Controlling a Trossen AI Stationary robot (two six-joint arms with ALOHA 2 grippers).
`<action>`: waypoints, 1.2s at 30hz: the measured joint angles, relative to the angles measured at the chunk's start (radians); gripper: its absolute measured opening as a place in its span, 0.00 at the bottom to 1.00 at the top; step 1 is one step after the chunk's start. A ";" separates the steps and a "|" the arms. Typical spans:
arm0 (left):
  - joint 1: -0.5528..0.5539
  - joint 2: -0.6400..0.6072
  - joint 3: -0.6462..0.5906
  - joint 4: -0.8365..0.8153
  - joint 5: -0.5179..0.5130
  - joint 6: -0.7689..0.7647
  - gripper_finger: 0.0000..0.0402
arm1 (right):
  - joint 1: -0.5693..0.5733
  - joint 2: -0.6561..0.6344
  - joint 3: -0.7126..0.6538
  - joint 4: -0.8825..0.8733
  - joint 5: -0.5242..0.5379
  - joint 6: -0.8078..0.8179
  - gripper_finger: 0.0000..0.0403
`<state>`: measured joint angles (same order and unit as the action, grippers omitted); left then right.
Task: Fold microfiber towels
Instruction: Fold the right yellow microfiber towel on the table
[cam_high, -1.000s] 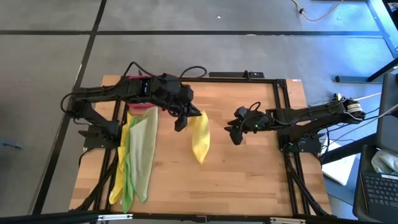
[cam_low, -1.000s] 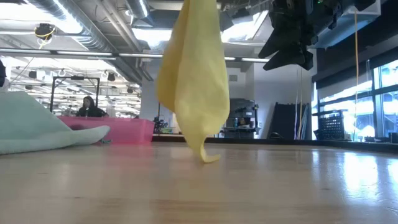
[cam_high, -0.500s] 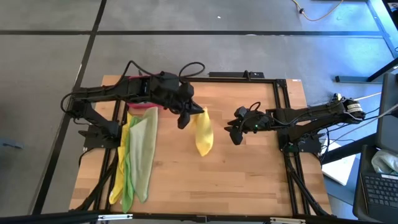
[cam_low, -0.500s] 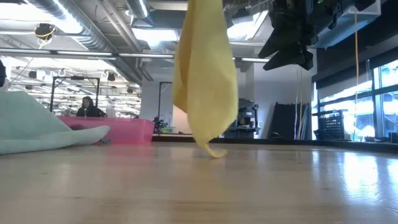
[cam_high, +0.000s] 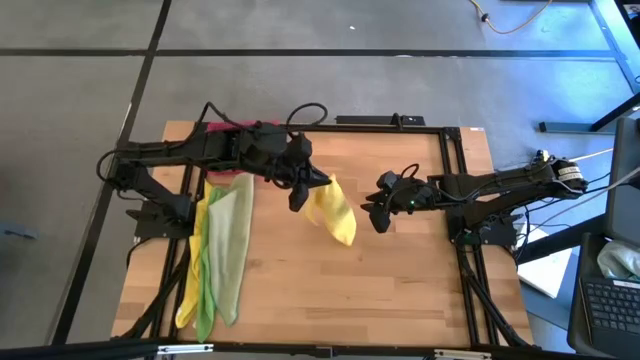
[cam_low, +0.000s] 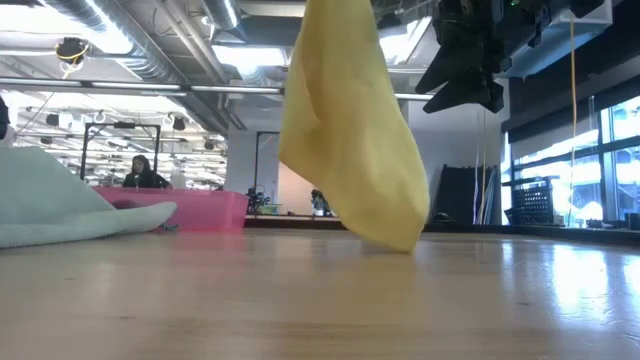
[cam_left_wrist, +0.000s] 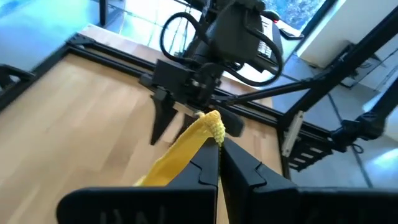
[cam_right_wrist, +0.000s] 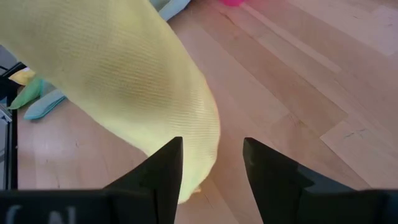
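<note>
Since the earlier frame, yellow towel (cam_high: 334, 210) swings toward 4 o'clock of left gripper (cam_high: 299, 193), hanging over table (cam_high: 400, 290) centre. Left gripper fingers pinched tight on its top corner. Right gripper (cam_high: 377, 213) waits at 3 o'clock, fingers apart, empty. Other towels (cam_high: 222, 250) piled at 9 o'clock.

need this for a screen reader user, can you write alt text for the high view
Seen from above, the left claw, shut on a corner of a soft yellow microfiber towel, dangles it over the middle of a wooden table. The right claw waits open beside it, and a pile of yellow and green cloths lies along the table's left side.
</note>
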<state>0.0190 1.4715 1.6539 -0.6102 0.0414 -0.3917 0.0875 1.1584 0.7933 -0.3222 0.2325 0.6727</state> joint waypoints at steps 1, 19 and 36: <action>-0.004 0.000 0.000 0.000 0.003 -0.010 0.00 | 0.000 0.000 0.000 0.000 0.000 0.000 0.43; -0.046 0.000 0.000 0.006 -0.067 -0.017 0.00 | 0.000 0.000 0.000 0.126 0.033 0.216 0.43; -0.047 0.000 0.000 0.028 0.057 0.004 0.00 | -0.065 0.014 0.175 0.358 -0.142 -0.148 0.43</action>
<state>-0.0280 1.4715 1.6543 -0.5823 0.0980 -0.3879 0.0228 1.1721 0.9679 0.0354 0.0907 0.5251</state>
